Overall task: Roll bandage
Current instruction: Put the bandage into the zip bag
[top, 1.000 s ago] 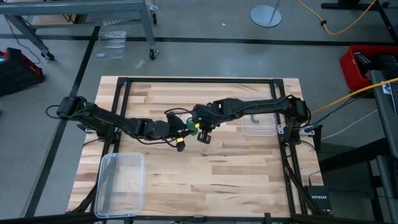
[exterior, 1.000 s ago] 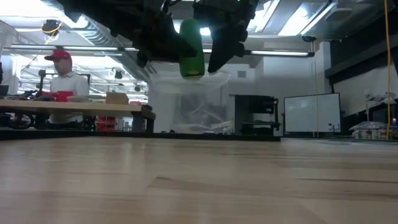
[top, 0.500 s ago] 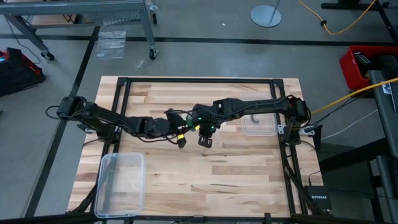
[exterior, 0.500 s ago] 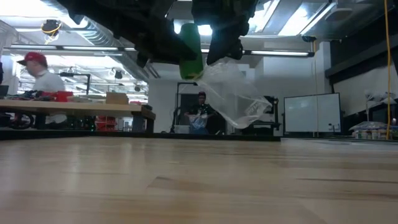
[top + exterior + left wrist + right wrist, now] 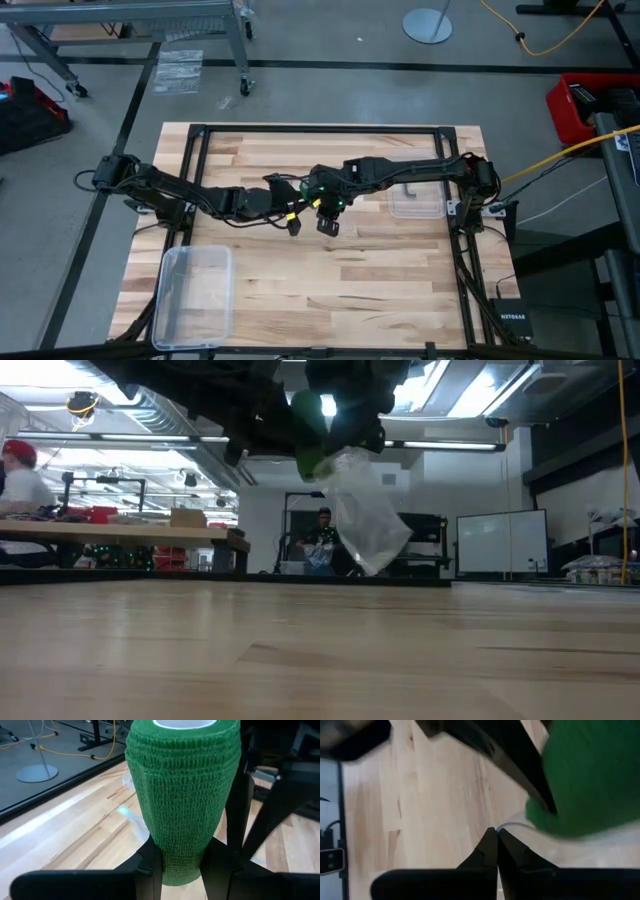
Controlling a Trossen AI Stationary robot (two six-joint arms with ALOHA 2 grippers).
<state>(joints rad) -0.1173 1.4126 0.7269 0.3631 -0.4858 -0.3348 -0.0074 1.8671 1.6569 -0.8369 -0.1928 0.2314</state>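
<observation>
The bandage point(image 5: 182, 795) is a tight green roll held above the middle of the table, with my left gripper point(image 5: 182, 870) shut on it. In the low view the bandage point(image 5: 305, 435) shows high up between the two dark hands. My right gripper point(image 5: 496, 834) is right beside it and shut on a crinkly clear plastic bag point(image 5: 365, 510), which hangs under it. The bag's top lies next to the roll's lower end; whether they touch I cannot tell. In the high view the two grippers point(image 5: 293, 218) point(image 5: 328, 220) meet at the table's centre. My left gripper pinches the roll's lower end point(image 5: 181, 862) between its two fingers point(image 5: 150, 865), one on each curved side. The roll stands upright across the fingers, its white core at the upper end. It is lifted clear of the table. My right gripper pinches the top edge of the clear bag point(image 5: 520, 827) between its shut fingertips, slanting down from the table's right side. The bag hangs slack below the fingers, clear of the table. How many layers are caught I cannot tell.
A clear plastic box point(image 5: 195, 295) sits at the table's near left corner. A smaller clear tray point(image 5: 418, 203) lies under the right arm toward the right edge. The low view shows people in the room beyond the table.
My right gripper has turned at the wrist while staying beside the roll. The clear bag, which hung spread wide under the bandage, has swung out sideways. It now hangs narrow and crumpled below my right gripper. The bandage stays in my left gripper.
</observation>
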